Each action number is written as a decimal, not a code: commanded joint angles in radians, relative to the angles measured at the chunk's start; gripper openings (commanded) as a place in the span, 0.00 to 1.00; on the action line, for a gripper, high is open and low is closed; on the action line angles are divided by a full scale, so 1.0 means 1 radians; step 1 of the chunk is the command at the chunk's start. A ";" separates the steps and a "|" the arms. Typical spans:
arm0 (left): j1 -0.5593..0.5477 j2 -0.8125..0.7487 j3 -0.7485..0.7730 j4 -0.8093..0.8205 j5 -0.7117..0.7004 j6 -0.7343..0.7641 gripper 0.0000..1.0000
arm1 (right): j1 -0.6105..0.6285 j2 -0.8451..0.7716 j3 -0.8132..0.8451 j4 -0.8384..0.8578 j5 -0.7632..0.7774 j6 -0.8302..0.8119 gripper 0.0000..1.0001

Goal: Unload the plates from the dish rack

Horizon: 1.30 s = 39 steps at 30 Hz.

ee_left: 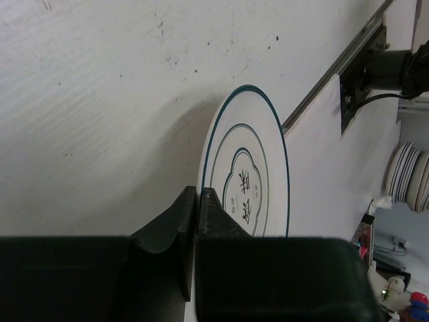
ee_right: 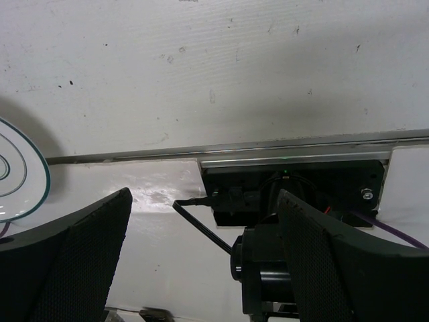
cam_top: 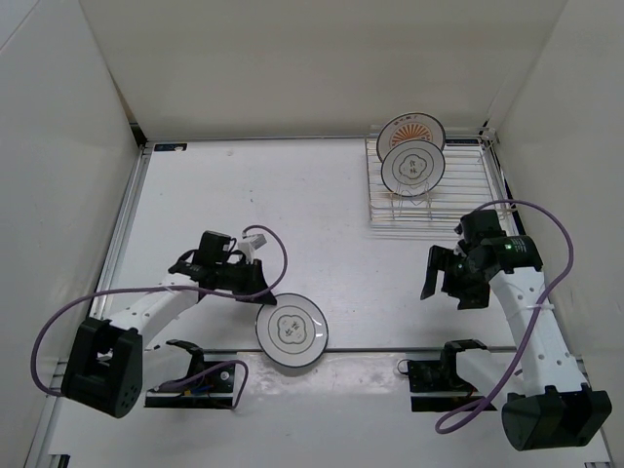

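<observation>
Plates were split between two places. One scalloped plate (cam_top: pixel 292 332) (ee_left: pixel 258 168) lay face up low over the near part of the table (cam_top: pixel 292 205), partly over the metal strip between the two arm bases, well apart from the dish rack (cam_top: pixel 458 200). The left gripper (cam_top: pixel 261 292) (ee_left: pixel 198 228) had it by the rim on its left side. In the left wrist view the fingers (ee_left: pixel 167 228) were pressed nearly together, with only a thin slit between them, and the plate's edge ran into that slit. Whether the plate's underside touched the table could not be told (a shadow sat close beneath it).

The dish rack stood at the far right corner of the table, against the back wall. Two plates were upright in it, one behind the other. The sunburst plate (cam_top: pixel 411 129) was at the back, and the racked scalloped plate (cam_top: pixel 412 168) stood just in front, covering its lower part. The wires to the right of them were bare.

The right gripper (cam_top: pixel 446 281) (ee_right: pixel 201 255) hovered over the table on the near side of the rack, apart from it and holding nothing. Its jaws were spread wide. The right wrist view showed the held plate's rim (ee_right: pixel 23 174) at the left edge.
</observation>
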 commanded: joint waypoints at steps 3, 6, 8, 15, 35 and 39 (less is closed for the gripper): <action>-0.011 0.042 -0.016 -0.041 0.038 0.024 0.06 | 0.016 -0.016 -0.020 0.011 0.012 -0.019 0.90; -0.019 0.059 -0.009 -0.058 0.038 0.047 0.14 | 0.019 -0.016 -0.029 0.011 0.006 -0.016 0.90; -0.025 0.071 0.011 -0.084 0.034 0.067 0.29 | 0.026 -0.015 -0.028 0.011 0.001 -0.019 0.90; -0.033 0.096 0.053 -0.136 -0.020 0.114 0.48 | 0.037 0.005 -0.028 0.015 -0.002 -0.016 0.90; -0.005 0.192 0.505 -0.185 -0.112 -0.025 1.00 | 0.046 -0.016 -0.033 0.008 0.081 0.010 0.90; 0.047 0.244 0.547 0.093 0.078 -0.103 1.00 | 0.043 -0.027 -0.031 0.000 0.092 0.013 0.90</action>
